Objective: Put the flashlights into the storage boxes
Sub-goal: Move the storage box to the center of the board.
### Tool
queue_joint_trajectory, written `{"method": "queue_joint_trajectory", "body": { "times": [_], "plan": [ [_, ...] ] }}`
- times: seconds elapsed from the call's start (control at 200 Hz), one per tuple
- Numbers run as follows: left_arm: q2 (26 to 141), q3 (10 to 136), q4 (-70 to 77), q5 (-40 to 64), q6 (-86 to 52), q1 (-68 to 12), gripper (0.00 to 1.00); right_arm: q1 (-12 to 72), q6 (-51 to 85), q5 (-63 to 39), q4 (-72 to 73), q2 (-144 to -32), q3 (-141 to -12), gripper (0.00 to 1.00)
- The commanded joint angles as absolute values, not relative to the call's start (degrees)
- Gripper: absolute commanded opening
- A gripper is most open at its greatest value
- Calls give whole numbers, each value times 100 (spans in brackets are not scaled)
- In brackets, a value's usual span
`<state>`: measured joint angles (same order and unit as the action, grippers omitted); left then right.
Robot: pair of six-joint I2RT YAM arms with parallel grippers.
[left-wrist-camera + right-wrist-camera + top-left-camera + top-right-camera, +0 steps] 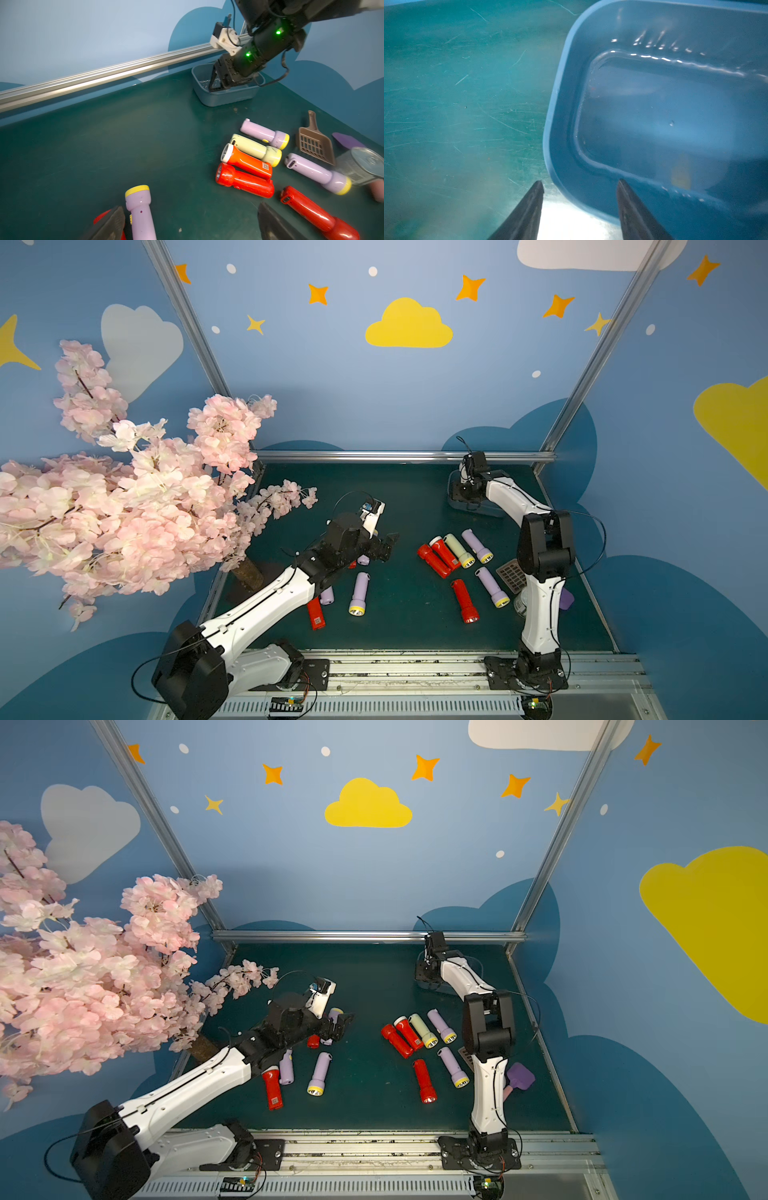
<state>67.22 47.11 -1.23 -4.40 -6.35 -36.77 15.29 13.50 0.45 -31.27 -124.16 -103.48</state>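
- Left gripper [191, 207]: wide apart, by a lilac flashlight [140, 209].
- Right gripper [580, 181]: apart, one finger on each side of the blue box [556, 93] wall.

Five red flashlights [424, 1081], five lilac flashlights [452, 1068], one pale yellow flashlight [420, 1028], one bin [224, 99], one scoop [313, 143], one can [361, 166].

The right arm [505, 494] hides most of the bin [490, 512]; the left arm [270, 598] covers several flashlights [317, 617].
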Motion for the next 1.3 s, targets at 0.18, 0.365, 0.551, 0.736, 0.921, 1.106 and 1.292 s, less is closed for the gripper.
{"method": "queue_joint_trajectory", "body": {
  "times": [0.18, 0.365, 0.551, 0.736, 0.921, 1.106, 1.292],
  "plan": [
    [6686, 4747, -661, -510, -600, -3766, 99, 1577, 1413, -227, -3486, -13025, -11166, 58],
    [6725, 4729, -651, -562, -563, -3771, 99, 1582, 1503, -275, -3826, -13497, -11748, 50],
    [6734, 4667, -626, -668, -590, -3772, 99, 1621, 1564, -422, -4007, -13780, -12149, 32],
    [6760, 4571, -571, -723, -592, -3778, 99, 1755, 1598, -348, -4016, -13808, -12231, 21],
    [6679, 4495, -633, -758, -670, -3778, 99, 1928, 1769, -251, -4068, -13823, -12310, 17],
    [6318, 4259, -633, -714, -856, -3787, 99, 2063, 2023, -151, -4263, -13962, -12561, 9],
    [5822, 3942, -699, -705, -986, -3797, 99, 2294, 2247, -290, -4298, -13988, -12679, 8]
  ]
}}
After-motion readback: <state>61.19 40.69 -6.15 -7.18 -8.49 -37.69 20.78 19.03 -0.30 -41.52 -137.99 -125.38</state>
